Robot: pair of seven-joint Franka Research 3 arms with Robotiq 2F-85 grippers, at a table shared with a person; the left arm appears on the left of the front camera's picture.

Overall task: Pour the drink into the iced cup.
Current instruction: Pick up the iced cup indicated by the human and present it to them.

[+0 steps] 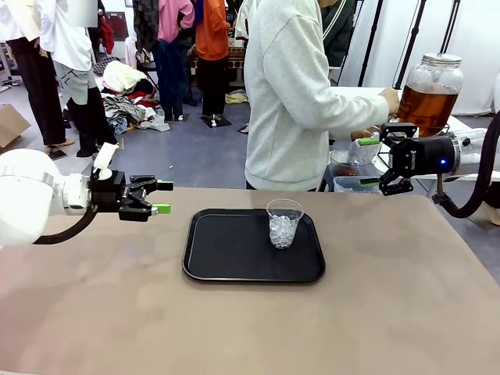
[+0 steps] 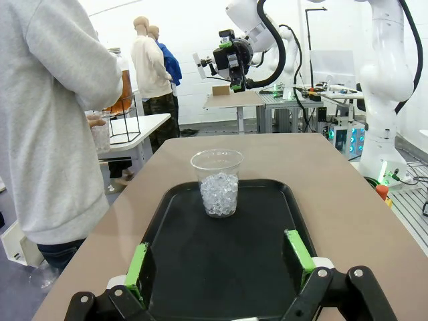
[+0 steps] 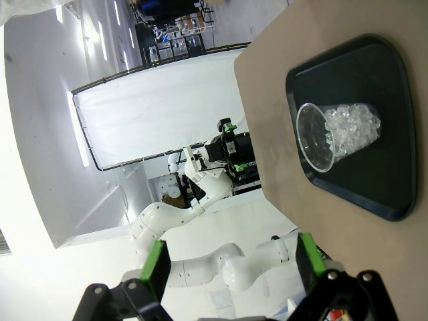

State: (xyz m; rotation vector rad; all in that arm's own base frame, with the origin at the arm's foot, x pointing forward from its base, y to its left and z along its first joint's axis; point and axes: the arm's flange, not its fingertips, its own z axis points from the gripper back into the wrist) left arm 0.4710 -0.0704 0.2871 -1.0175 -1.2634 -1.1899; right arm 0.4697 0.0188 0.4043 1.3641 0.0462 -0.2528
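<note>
I have the tray [image 1: 223, 254] mid-table [image 1: 234, 328], nearer the far edge; the iced cup [image 1: 283, 223] stands upright on the tray's right half, about midway between its near and far rims; my left gripper [image 1: 163, 197] hangs left of the tray, apart from it; my right gripper [image 1: 377, 166] sits past the far right corner; behind it, on a side table, stands the dispenser jar [image 1: 437, 78] with the drink [image 1: 426, 108] in it; a person [image 1: 297, 101] stands behind the tray, one hand [image 1: 388, 100] just beside the jar.

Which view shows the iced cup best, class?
The left wrist view: the iced cup stands upright, close and central on the black tray. The right wrist view shows it rolled sideways; the front view shows it smaller.
</note>
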